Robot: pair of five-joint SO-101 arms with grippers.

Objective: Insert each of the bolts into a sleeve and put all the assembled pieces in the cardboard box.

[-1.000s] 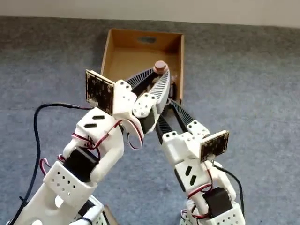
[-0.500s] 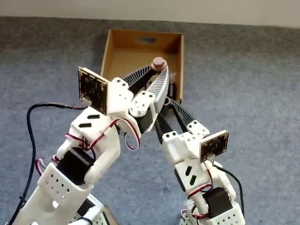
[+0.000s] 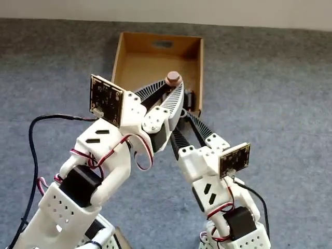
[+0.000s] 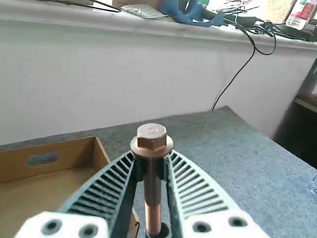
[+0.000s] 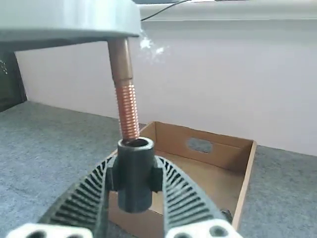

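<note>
My left gripper [image 4: 151, 171] is shut on a copper bolt [image 4: 151, 168], held upright with its hex head [image 3: 173, 79] on top, over the near part of the cardboard box [image 3: 125, 52]. My right gripper [image 5: 133, 178] is shut on a black sleeve [image 5: 134, 173], held upright just below it. The bolt's threaded tip [image 5: 128, 116] reaches down to the sleeve's open mouth and just enters it. In the high view the two grippers cross near the box's front right corner, and the sleeve [image 3: 189, 98] shows dark beside the left gripper's fingers [image 3: 176, 98].
The open cardboard box [image 5: 237, 163] lies on the grey carpeted table [image 3: 270, 78], with a small dark piece [image 5: 225, 215] on its floor near the front right corner. A pale wall stands behind. Cables trail from both arms toward the near edge.
The left arm has shifted the bolt slightly left and down over the last second. The right arm has barely moved, still holding the sleeve under it.
</note>
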